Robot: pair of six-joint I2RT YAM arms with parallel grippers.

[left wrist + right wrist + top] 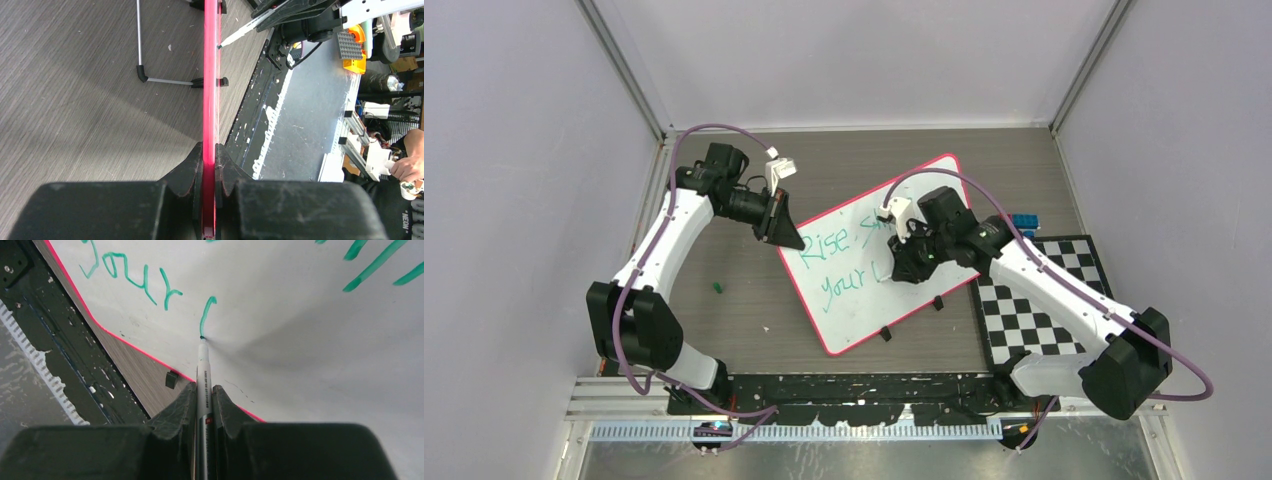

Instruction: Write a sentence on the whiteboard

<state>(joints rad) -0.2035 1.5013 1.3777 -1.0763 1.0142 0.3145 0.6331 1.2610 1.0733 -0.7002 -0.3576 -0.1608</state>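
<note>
R gripper (204, 396) is closed hard on the marker (203, 367), no gap either side, barrel running straight up the wrist frame. Tip touches the board (861, 312) at the foot of a short curved stroke (206, 315), just lower right of "your". In top view the board lies mid-frame, long axis slanting lower left to upper right. The sentence (826, 248) follows that axis in two lines: "Rise" + a word partly hidden by the arm, then "your" + the stroke.

Key relation: blank white lies right of the tip in R wrist view, so the next letters prob. go that way, along the line "your" sets, which drifts down-frame. Rim (125, 341) is near, lower left of the tip, so little room under the line. R arm is the one on the text. L gripper (210, 156) is clamped on the rim at the board's left corner, seen edge-on, prob. steadying it.

Materials: board thin, smooth, glossy; shading round the tip is the shadow of the marker and gripper. Ink teal. Marker slim, white, printed barrel. Table (724, 320) grey wood-grain. Checker mat (1036, 300) sits right of the board, under R arm.
</note>
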